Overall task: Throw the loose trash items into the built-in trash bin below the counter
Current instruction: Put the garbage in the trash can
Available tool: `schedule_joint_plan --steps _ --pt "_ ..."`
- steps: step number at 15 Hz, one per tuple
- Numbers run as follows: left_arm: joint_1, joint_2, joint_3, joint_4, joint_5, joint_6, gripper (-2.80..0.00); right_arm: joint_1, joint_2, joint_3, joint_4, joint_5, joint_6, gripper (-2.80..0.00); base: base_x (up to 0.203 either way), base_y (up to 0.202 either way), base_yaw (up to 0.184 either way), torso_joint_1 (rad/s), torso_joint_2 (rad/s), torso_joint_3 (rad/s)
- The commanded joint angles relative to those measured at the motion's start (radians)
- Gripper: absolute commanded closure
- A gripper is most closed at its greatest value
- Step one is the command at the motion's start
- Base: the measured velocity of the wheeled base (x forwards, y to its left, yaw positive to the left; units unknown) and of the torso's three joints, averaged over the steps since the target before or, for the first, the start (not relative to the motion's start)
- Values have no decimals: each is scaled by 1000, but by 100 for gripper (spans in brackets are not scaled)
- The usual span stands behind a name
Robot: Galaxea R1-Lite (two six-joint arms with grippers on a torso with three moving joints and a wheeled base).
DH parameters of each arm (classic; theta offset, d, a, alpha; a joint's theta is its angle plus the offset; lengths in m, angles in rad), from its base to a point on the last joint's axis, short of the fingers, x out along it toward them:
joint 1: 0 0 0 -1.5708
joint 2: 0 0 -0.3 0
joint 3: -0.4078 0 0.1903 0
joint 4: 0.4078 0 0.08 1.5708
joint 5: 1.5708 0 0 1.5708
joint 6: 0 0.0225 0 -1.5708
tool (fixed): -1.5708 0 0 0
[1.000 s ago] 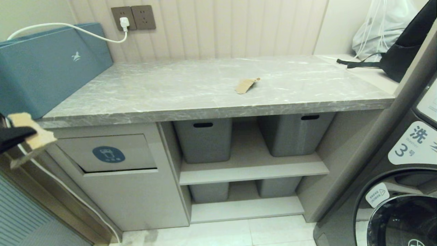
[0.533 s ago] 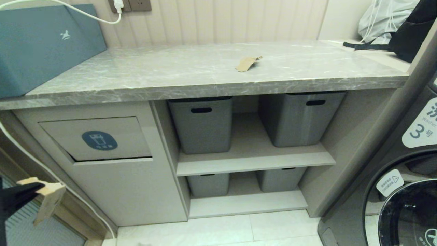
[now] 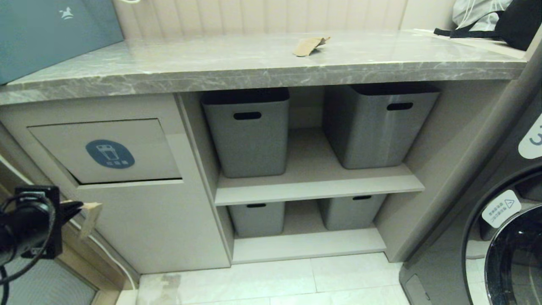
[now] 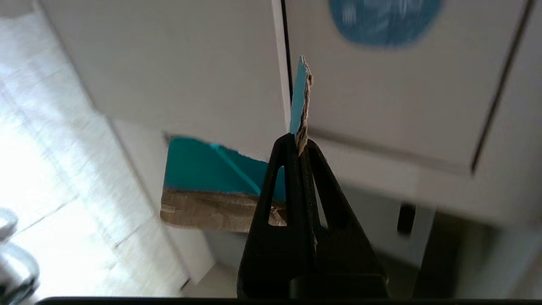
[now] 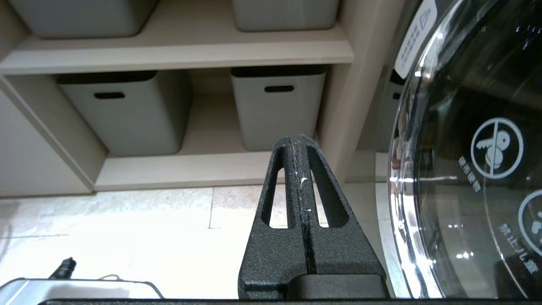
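Low at the far left, left gripper (image 3: 78, 207) clamped on the teal scrap (image 4: 301, 99), just below the bin flap (image 3: 106, 150): carrying step. Next: push flap inward, release. Further right, tan scrap (image 3: 310, 45) waiting on the counter (image 3: 254, 63); right gripper (image 5: 300, 146) closed, empty, parked.

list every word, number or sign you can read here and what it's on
"3": partly cut off, on the washer label.
White bin icon: on the blue sticker on the bin flap; the small text under it is too blurred to read.
White horse logo: on the teal box.
Crossed-out key sign: on the washer door; the Chinese text beside it is too small to read.
Warning triangle: on the door tag; its text is too small.
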Motion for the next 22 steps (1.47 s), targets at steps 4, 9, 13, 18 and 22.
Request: schedule_joint_plan --steps 4,9,13,18,22 --pt "32 351 9 -382 -5 1 0 0 -1 0 -1 0 0 0 0 0 0 -9 43 36" --pt "33 578 -99 -689 -6 15 0 0 -1 0 0 0 0 0 0 0 0 0 0 0" --pt "34 713 -253 -727 -1 20 0 0 -1 0 0 0 0 0 0 0 0 0 0 0" --pt "28 787 -401 -659 17 21 -280 0 -1 0 -1 0 1 0 0 0 0 0 0 0" --pt "28 795 -508 -541 49 15 -280 0 -1 0 -1 0 0 0 0 0 0 0 0 0"
